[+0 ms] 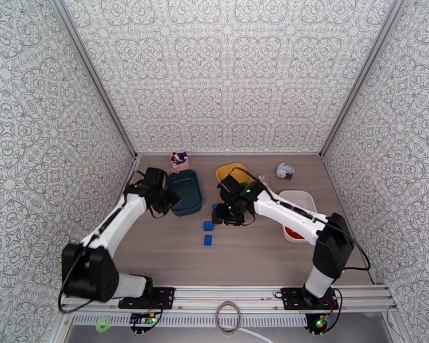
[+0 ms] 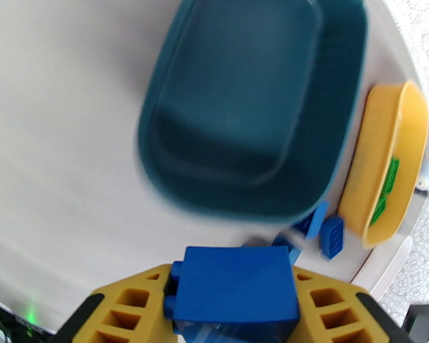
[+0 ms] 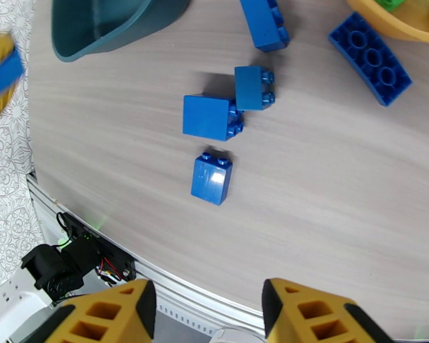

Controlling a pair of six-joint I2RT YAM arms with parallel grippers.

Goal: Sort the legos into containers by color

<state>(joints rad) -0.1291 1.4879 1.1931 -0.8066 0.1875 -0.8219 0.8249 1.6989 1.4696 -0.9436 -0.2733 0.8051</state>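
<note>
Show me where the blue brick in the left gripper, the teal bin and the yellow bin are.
blue brick (image 2: 234, 284): left wrist view, its flat upper face.
teal bin (image 2: 237, 110): left wrist view, bare floor.
yellow bin (image 2: 363, 158): left wrist view, outer wall.

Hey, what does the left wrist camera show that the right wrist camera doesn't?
Left wrist: the left gripper clamping a blue brick close up, plus the whole floor of the teal bin. Right wrist: the right gripper, open, and the front rail. Both: teal bin, yellow bin holding green bricks, loose blue bricks.
</note>
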